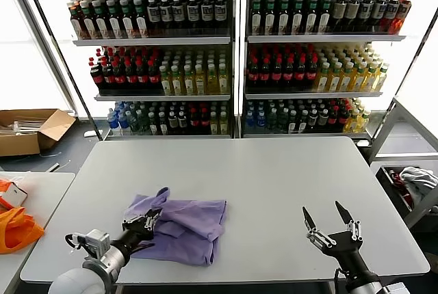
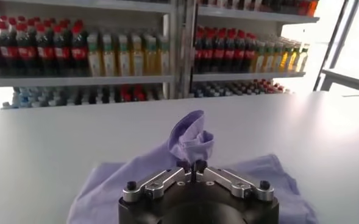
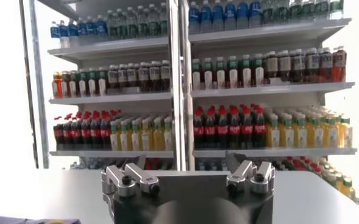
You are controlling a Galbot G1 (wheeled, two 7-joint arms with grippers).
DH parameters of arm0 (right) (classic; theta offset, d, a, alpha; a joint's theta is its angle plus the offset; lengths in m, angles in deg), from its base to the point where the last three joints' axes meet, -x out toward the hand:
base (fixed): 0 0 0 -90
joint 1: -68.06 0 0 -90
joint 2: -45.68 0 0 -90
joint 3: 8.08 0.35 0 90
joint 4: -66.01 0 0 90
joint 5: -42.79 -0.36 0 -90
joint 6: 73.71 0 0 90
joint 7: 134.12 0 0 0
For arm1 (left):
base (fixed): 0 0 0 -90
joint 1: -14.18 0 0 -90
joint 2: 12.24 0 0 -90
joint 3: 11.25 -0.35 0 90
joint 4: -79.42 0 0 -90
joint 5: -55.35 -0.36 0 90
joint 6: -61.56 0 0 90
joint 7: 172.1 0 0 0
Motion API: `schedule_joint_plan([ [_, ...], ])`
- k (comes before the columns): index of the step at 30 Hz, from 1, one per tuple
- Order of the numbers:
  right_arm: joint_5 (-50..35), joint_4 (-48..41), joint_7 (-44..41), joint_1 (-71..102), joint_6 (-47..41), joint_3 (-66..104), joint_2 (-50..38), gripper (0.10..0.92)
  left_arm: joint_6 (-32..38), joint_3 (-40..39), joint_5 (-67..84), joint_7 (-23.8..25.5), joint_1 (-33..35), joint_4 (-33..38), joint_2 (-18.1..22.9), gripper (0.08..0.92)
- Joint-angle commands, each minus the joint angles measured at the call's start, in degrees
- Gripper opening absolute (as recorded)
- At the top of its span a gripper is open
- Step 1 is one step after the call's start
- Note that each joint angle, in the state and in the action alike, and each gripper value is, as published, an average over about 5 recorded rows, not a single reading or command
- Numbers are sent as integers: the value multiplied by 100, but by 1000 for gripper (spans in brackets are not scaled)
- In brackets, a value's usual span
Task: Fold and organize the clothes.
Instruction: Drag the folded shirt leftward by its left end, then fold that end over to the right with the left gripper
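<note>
Labels unreadable on shelf bottles. Left claw pinching lavender T-shirt on table; right claw spread, idle.

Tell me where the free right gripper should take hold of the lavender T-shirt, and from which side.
Take the T-shirt's right edge, which lies flat nearest the open right gripper. Probably come low from the robot's right and pinch the hem. The left gripper is shut on the bunched left side, so a far-edge grip could spread the cloth.

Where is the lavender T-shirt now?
In the head view, the lavender T-shirt lies crumpled on the gray table's front-left part, pinched by the left gripper.
</note>
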Motion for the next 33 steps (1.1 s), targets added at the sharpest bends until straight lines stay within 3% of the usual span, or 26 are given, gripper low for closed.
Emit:
schedule_joint_plan([
  [1,215,27,-1,102,14,-55,200,823,-131,-1072,179,-213,-828,-252,-36,98],
  [22,288,123,-16,194,38,-63,304,823,-554,-1310,188,-372,-1081,-136,99,109],
  [29,254,153,-39,249,49,-43,299,823,-524,-1188,-209,-93,-833,35,179,276],
  [33,263,186,-57,275,50,-34,303,823,-583,-667,-137,-160,-669,533,194,389],
])
